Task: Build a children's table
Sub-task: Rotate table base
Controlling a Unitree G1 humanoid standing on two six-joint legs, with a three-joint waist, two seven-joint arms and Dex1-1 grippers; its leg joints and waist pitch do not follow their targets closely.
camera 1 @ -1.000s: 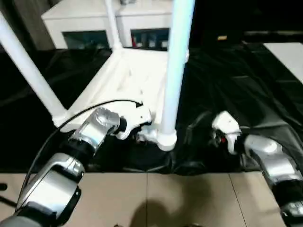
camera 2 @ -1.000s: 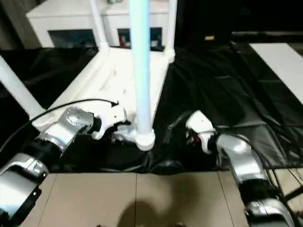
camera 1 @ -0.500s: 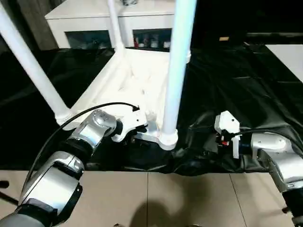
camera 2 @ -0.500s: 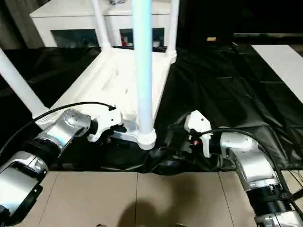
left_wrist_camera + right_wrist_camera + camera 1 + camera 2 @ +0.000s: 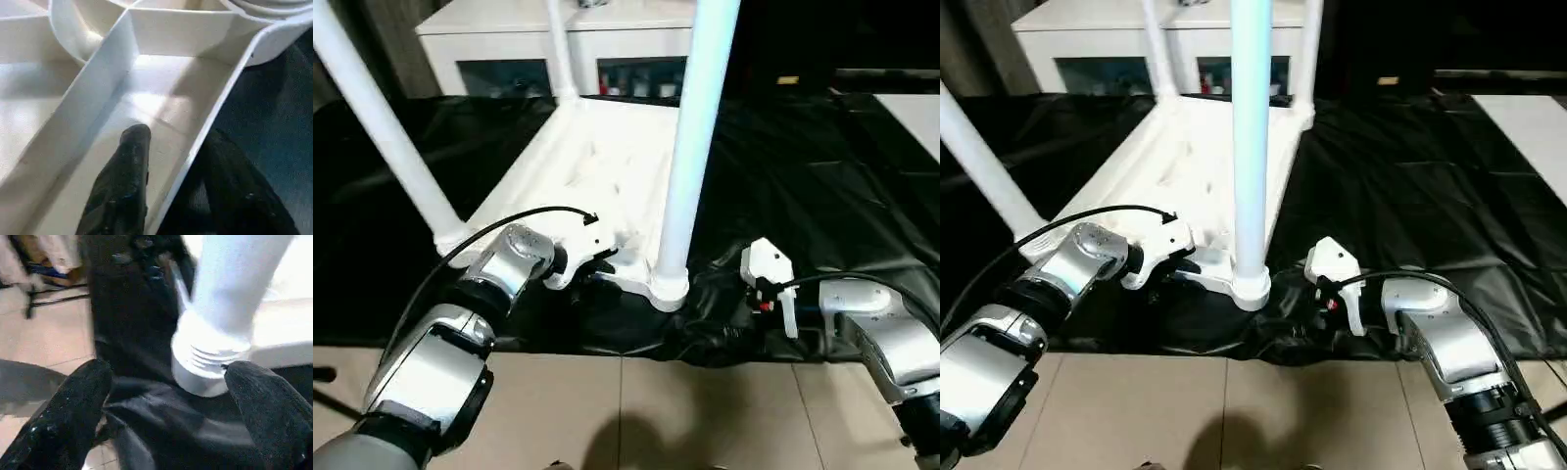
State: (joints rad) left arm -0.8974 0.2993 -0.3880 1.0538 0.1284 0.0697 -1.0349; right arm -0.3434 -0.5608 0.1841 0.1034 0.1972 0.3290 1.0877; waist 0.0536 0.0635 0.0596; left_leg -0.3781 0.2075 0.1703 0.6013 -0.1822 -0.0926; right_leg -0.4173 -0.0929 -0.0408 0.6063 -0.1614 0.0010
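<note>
The children's table (image 5: 597, 166) lies upside down on the black-covered work table, its white tube legs pointing up. One leg (image 5: 690, 147) stands in the near right corner socket (image 5: 668, 286), another leg (image 5: 382, 137) at the near left. My left gripper (image 5: 592, 269) is at the near rim. In the left wrist view it (image 5: 176, 139) straddles the rim wall, one finger (image 5: 122, 186) inside the ribbed underside and the other outside, with a small gap left at the wall. My right gripper (image 5: 1317, 304) is open just right of the socket, which lies ahead of its spread fingers (image 5: 73, 406).
A white cabinet with glass doors (image 5: 509, 29) stands behind the work table. The black cover (image 5: 803, 166) is creased and bunched at the near edge under the socket. Beige floor (image 5: 636, 411) lies below that edge. A black cable (image 5: 509, 225) arcs over my left wrist.
My left gripper's fingers have narrowed around the near rim. My right gripper has moved left, closer to the near right socket. The camera has shifted a little.
</note>
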